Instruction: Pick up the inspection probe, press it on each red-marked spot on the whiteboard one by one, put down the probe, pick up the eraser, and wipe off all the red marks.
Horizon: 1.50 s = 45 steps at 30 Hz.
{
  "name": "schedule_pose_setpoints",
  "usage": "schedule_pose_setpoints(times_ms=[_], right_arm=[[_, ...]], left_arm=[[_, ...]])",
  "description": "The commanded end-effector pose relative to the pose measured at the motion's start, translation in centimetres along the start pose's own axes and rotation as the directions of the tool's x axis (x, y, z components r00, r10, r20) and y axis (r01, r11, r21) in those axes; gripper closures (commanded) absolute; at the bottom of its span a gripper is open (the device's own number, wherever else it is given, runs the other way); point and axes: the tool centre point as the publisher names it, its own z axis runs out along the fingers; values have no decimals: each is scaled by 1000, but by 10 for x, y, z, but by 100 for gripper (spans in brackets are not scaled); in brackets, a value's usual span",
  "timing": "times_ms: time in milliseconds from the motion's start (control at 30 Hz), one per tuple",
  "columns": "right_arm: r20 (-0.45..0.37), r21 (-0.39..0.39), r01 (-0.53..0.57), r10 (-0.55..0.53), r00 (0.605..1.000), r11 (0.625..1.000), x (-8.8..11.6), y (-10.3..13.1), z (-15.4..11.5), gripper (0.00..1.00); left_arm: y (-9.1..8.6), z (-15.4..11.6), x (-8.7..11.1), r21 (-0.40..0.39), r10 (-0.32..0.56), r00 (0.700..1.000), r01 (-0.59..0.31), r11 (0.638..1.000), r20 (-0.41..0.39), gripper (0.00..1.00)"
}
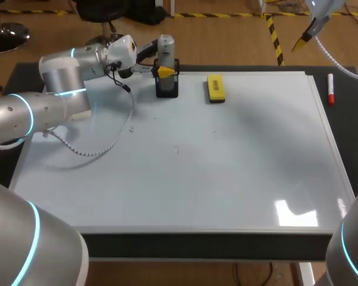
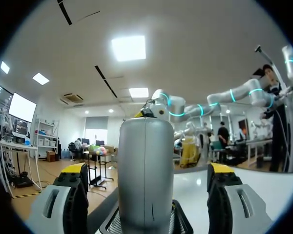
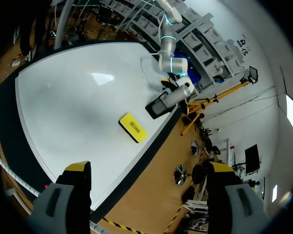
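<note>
The grey cylindrical probe stands upright in a black holder at the whiteboard's far edge. My left gripper sits around the probe. Its fingers are open, with a gap on either side of the probe. The yellow eraser lies flat on the board just right of the holder, and the right wrist view shows the eraser far below. My right gripper hangs high beyond the far right corner, open and holding nothing. I see only faint specks on the board.
A red marker lies on the dark table strip beside the board's right edge. A white cable from my left arm droops onto the board's left part.
</note>
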Motion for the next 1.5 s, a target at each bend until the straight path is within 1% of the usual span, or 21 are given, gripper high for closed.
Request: schedule_pose_setpoints(times_ms=[33,200,400,467,567,633,700,800,867,1000,1067,1167,1233,1500], right_arm=[[-4,2,2,-2,1000,1000,0,0,-1,0],[-4,2,2,-2,1000,1000,0,0,-1,0],[-4,2,2,-2,1000,1000,0,0,-1,0],[-4,2,2,-2,1000,1000,0,0,-1,0],[-4,2,2,-2,1000,1000,0,0,-1,0],[-4,2,2,-2,1000,1000,0,0,-1,0],[-4,2,2,-2,1000,1000,0,0,-1,0],[-4,2,2,-2,1000,1000,0,0,-1,0],[-4,2,2,-2,1000,1000,0,0,-1,0],[-4,2,2,-2,1000,1000,0,0,-1,0],[-4,2,2,-2,1000,1000,0,0,-1,0],[-4,2,2,-2,1000,1000,0,0,-1,0],[-4,2,2,-2,1000,1000,0,0,-1,0],[-4,2,2,-2,1000,1000,0,0,-1,0]], left_arm=[[-7,1,4,-11,5,1000,-5,1000,10,0],[-15,1,4,-33,12,1000,-11,999,19,0],[-32,-3,3,-70,30,999,-27,997,41,0],[-37,-5,4,-94,44,998,-39,995,50,0],[-46,-11,4,-104,65,996,-58,993,63,0],[-50,-14,5,-140,87,994,-77,987,73,0],[-54,-19,5,-150,90,993,-77,986,82,0],[-60,-26,7,-187,106,989,-85,979,103,0],[-64,-31,8,-195,110,987,-87,977,113,0],[-69,-43,11,-234,120,982,-85,968,142,0],[-71,-49,13,-238,128,980,-90,967,151,0],[-73,-58,18,-286,152,973,-98,953,175,0],[-75,-64,21,-299,153,969,-90,950,195,0],[-86,-88,36,-348,209,942,-109,931,263,0]])
